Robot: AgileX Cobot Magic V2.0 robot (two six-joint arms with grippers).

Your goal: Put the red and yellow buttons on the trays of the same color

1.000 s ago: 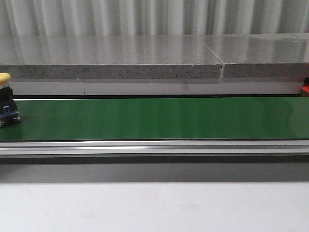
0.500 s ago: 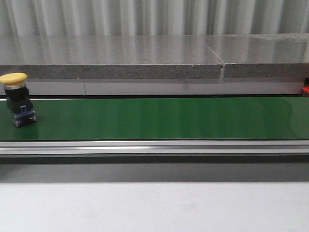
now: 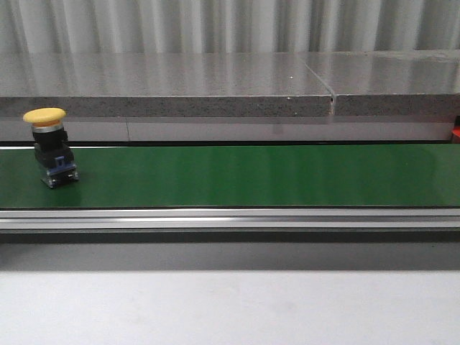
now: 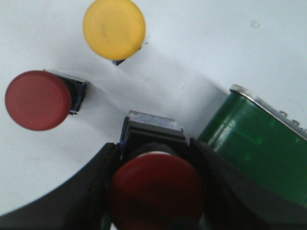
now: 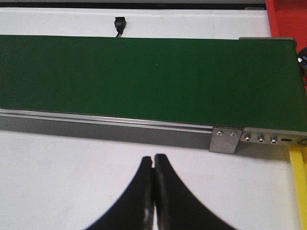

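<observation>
Left gripper: jaws pinching 1 red button by its dark body, cap toward the camera, held just beside the rounded end of the green belt. Right gripper: fingers pressed together, holding nothing, hanging over the white table in front of the belt's other end. Items on the table beyond the left gripper: 1 loose red button and 1 loose yellow button, apart from each other. Item on the belt: 1 yellow button, upright, near the left end in the front view. Trays: a red tray edge past the belt's far end and a yellow tray strip beside the right gripper; both mostly out of frame. Step in hand, as judged: feeding the held red button onto the belt. Handling advice: lower it upright onto the belt, well apart from the yellow button, and spread the jaws only once the base sits flat, so it does not topple. The right gripper should open ahead of the yellow button's arrival.
</observation>
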